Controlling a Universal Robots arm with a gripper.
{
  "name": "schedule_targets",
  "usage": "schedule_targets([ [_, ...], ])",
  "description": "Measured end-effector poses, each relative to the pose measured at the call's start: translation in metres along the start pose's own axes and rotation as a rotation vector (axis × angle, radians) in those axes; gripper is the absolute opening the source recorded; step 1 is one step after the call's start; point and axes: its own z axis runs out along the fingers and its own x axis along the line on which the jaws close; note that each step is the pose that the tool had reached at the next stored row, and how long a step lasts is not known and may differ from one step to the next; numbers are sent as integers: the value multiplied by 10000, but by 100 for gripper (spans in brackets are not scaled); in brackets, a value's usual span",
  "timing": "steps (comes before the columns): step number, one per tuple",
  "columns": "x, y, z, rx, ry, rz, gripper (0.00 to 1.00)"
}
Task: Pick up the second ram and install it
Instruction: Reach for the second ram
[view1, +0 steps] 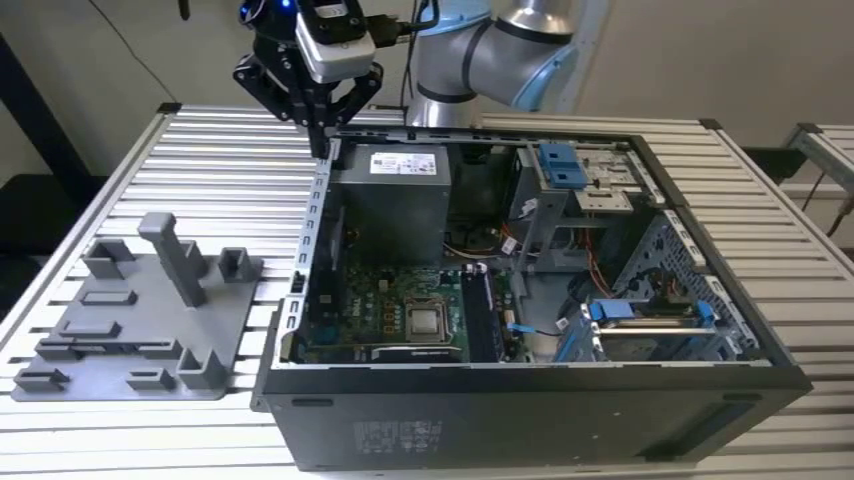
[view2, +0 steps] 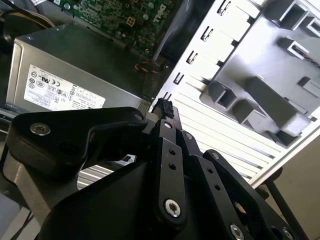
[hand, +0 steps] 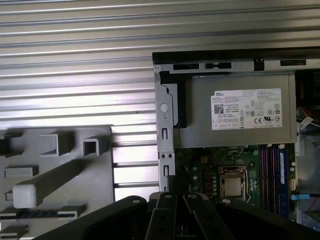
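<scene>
My gripper (view1: 320, 148) hangs shut, with nothing between its fingers, over the back corner of the open computer case (view1: 307, 300) on the exterior view's left, beside the grey power-supply box (view1: 390, 195). Its closed tips (view2: 165, 107) show in both wrist views (hand: 172, 184), above the case wall. A long narrow dark strip that looks like the second ram (hand: 42, 212) lies in a groove of the grey fixture plate (view1: 80, 375), well away from the gripper. The black memory slots (view1: 481, 310) run beside the processor socket (view1: 427, 322) on the motherboard.
Upright pegs (view1: 174, 255) stand on the fixture plate to the exterior view's left of the case. Blue drive brackets (view1: 563, 165) and cable bundles fill the case's right half. The ribbed metal table (view1: 227, 150) surrounds everything. The arm's base (view1: 494, 50) stands behind the case.
</scene>
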Motion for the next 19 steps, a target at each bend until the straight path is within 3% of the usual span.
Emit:
schedule_targets([
  [4, 36, -3, -1, 1, 0, -1, 11],
  [19, 277, -20, -2, 1, 1, -1, 11],
])
